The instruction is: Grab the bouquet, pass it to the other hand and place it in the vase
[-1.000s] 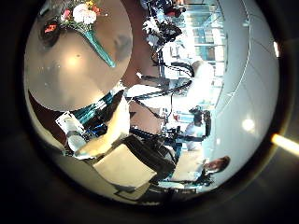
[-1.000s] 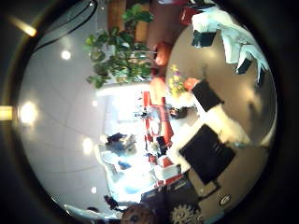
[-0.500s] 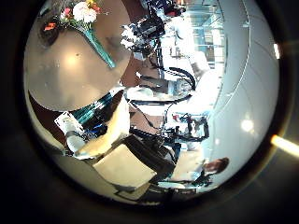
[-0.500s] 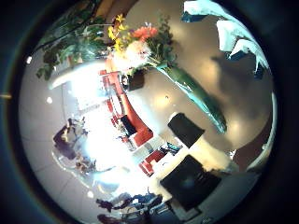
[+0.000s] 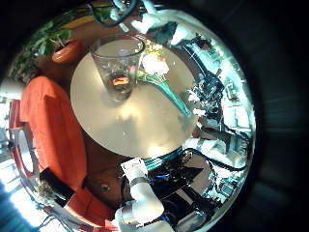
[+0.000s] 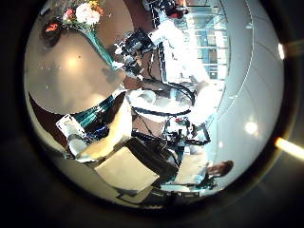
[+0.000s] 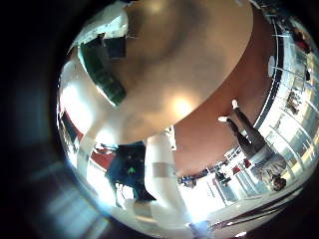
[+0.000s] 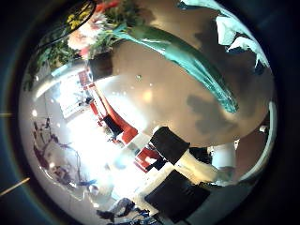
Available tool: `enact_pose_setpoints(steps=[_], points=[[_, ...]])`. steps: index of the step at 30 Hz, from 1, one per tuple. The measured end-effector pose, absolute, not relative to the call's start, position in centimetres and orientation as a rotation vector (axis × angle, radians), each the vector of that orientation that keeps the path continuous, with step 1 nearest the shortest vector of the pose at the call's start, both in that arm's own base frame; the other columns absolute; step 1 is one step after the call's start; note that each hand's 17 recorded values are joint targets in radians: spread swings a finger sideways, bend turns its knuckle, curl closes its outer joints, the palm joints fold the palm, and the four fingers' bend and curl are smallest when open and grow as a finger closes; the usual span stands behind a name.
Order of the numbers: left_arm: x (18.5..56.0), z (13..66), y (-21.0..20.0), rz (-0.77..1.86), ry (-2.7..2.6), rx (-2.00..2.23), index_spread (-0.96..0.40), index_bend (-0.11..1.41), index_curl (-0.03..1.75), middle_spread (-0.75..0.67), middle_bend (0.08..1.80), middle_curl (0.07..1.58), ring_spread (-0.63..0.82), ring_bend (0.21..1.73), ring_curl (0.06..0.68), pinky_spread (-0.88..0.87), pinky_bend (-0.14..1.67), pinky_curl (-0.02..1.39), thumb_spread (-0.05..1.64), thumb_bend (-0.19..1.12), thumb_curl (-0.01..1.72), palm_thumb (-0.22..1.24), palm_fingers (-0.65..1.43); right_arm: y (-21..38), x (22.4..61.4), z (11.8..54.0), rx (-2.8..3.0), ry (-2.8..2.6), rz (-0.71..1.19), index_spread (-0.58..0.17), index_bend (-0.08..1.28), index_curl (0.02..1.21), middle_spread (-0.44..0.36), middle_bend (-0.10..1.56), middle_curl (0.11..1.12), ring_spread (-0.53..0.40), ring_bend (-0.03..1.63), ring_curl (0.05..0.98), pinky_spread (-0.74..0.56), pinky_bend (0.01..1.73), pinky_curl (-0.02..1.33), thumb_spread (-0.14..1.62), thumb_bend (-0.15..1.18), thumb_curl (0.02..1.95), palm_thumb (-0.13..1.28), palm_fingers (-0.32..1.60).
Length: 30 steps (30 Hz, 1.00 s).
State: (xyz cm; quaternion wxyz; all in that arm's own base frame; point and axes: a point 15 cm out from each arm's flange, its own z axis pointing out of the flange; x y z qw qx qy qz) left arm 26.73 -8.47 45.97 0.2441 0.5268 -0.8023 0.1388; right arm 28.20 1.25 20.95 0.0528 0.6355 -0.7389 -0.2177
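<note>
You are at step 1, the pickup: the bouquet lies flat on the round table beside the vase. Your right hand hovers close, fingers spread, touching nothing; next, close round the stems. Left-hand fingers: cannot tell.

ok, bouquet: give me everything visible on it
The bouquet lies flat on the round table, beside the glass vase. White, orange, pink and yellow flowers with some leaves sit at one end, and a long tapering green wrap covers the stems. The right hand is close above the wrap, and its fingers do not grip it.
</note>
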Motion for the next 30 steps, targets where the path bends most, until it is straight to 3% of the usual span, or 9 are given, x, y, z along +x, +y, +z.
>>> enact_pose_setpoints(steps=[10,23,30], points=[[26.5,46.2,-8.8,0.382,-2.192,1.434,0.16,0.17,0.34,0.35,0.23,0.36,0.51,0.52,0.193,0.47,0.19,0.28,1.11,-0.02,0.35,0.47,0.16,0.0,27.1,17.7,1.919,-2.280,-0.527,-0.174,0.22,0.54,-0.080,0.77,0.65,-0.151,1.10,0.484,-0.02,0.85,0.61,1.07,-0.02,0.43,0.45,0.28],[26.3,46.3,-9.0,0.383,-2.196,1.436,0.17,0.17,0.34,0.35,0.23,0.37,0.51,0.52,0.190,0.47,0.19,0.28,1.11,-0.02,0.34,0.47,0.15,1.0,29.8,17.0,2.014,-2.315,-0.384,-0.179,0.19,0.53,-0.100,0.73,0.65,-0.178,1.11,0.477,-0.05,0.87,0.59,1.06,-0.02,0.41,0.49,0.33],[26.2,46.2,-9.1,0.379,-2.193,1.436,0.17,0.17,0.34,0.36,0.23,0.37,0.51,0.52,0.189,0.47,0.19,0.28,1.11,-0.02,0.35,0.48,0.15,2.4,27.3,14.5,2.015,-2.243,-0.435,-0.193,0.20,0.54,-0.110,0.73,0.66,-0.195,1.11,0.479,-0.08,0.90,0.58,1.05,-0.02,0.42,0.51,0.36]])
